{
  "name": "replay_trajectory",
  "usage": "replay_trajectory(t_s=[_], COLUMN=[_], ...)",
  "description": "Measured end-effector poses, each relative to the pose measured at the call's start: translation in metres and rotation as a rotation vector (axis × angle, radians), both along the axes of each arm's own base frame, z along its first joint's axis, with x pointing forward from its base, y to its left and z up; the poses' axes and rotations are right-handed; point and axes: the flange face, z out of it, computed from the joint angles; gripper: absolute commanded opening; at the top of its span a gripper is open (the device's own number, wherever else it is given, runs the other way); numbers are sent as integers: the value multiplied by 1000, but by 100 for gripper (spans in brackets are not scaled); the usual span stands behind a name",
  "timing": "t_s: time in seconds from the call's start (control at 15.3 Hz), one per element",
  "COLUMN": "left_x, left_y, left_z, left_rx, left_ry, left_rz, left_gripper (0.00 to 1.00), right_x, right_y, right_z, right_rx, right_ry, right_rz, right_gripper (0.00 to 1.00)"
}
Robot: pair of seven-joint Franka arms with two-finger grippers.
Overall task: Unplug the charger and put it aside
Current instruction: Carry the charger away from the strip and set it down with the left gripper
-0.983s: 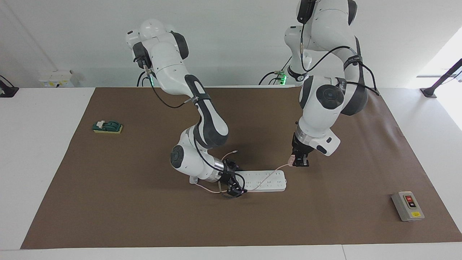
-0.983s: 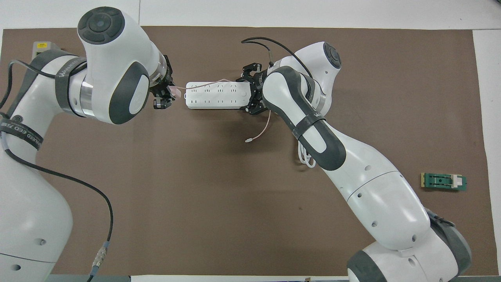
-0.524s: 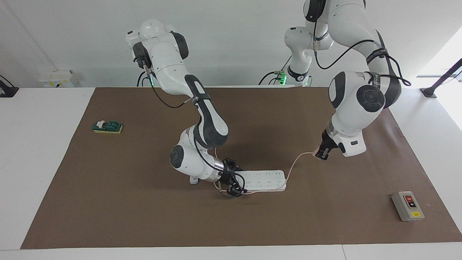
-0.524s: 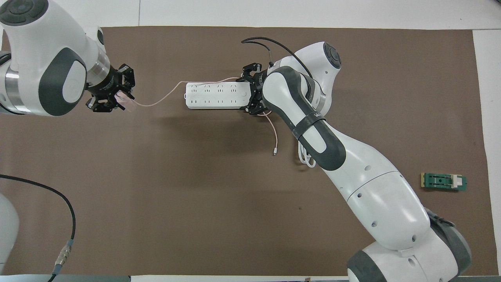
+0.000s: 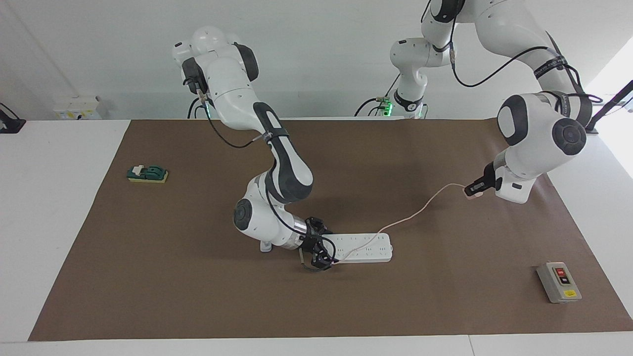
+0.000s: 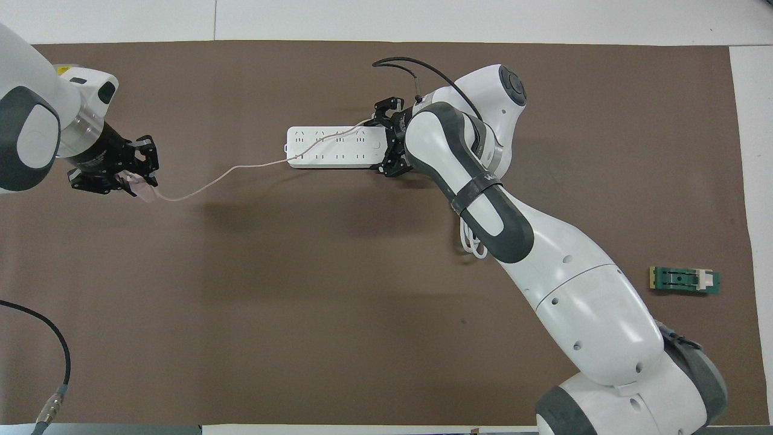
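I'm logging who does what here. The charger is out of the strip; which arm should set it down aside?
Left. Its gripper holds the charger over bare mat toward its own end, while the right gripper is at the power strip.

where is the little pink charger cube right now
The small pale pink cube-shaped charger is in the shut left gripper, raised over bare brown mat toward the left arm's end of the table, its thin pink cable trailing to the long white power strip.

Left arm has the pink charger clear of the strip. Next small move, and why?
Probably lower it onto the brown mat and release. The left end effector holds the pale pink cube charger in the air, its thin pink cable trailing back across the long white power strip, which the right end effector pins.
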Motion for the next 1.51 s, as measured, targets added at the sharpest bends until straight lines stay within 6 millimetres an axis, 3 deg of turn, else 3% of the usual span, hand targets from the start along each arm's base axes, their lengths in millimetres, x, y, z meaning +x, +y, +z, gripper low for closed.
replay_trajectory(t_s=[0.07,0.13,0.2,0.26,0.39,0.46,0.59,0.66,0.79,1.11,1.51], left_x=[-9,-12,-17,-22,-31,-34,-38,-40,-44,-54,-33], left_y=[21,25,26,24,20,18,17,18,29,85,84], left_z=[-11,-21,-32,-43,-58,-62,-64,-63,-56,-28,59], left_rx=[-27,-37,-41,-44,-51,-59,-68,-70,-78,-99,-80], left_ry=[18,10,6,6,9,3,-8,-11,-22,-65,-166], left_rz=[-51,-73,-85,-92,-96,-92,-86,-89,-110,-124,-142], left_gripper=[0,0,0,0,0,12,92,100,100,100,100], right_x=[0,0,0,0,0,-1,-1,-1,0,2,-2], right_y=[0,0,0,0,1,3,6,6,7,5,-5], right_z=[0,0,0,0,0,1,3,4,7,34,87], right_rx=[0,0,0,0,1,1,2,3,5,17,31], right_ry=[0,0,0,0,-3,-7,-14,-15,-18,-38,-23], right_rz=[0,0,0,0,1,1,2,1,3,-5,-8], right_gripper=[49,52,81,100,100,100,100,100,100,100,100])
